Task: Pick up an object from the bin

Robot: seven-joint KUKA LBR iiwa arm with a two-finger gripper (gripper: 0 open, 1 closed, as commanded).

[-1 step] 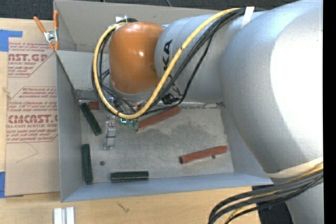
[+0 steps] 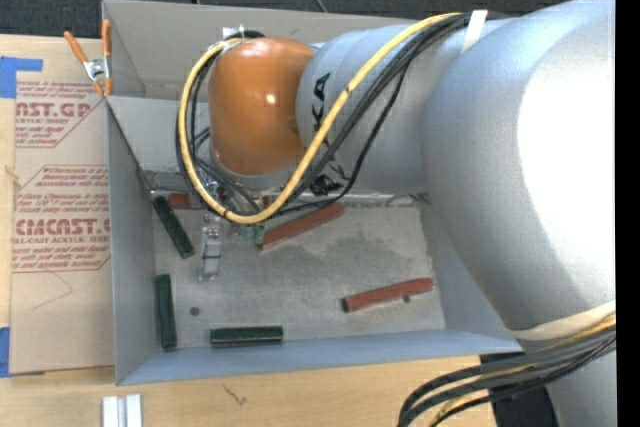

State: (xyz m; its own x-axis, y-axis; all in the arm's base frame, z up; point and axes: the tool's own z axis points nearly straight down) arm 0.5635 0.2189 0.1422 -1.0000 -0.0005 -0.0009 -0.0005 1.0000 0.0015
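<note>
My gripper [image 2: 210, 258] hangs low over the left part of the bin floor, below the orange wrist cover, which hides most of it. A dark green stick [image 2: 172, 226] lies slanted just to its left, apart from it. A reddish-brown stick [image 2: 302, 223] lies slanted to its right, its upper end running under the arm. A short reddish-brown piece [image 2: 178, 200] shows at the back wall, behind the green stick. I see nothing held by the gripper.
More sticks lie on the floor: a dark green stick [image 2: 164, 312] along the left wall, another dark green stick [image 2: 246, 337] along the front wall, and a reddish-brown stick [image 2: 388, 295] at the front right. The arm covers the bin's back and right.
</note>
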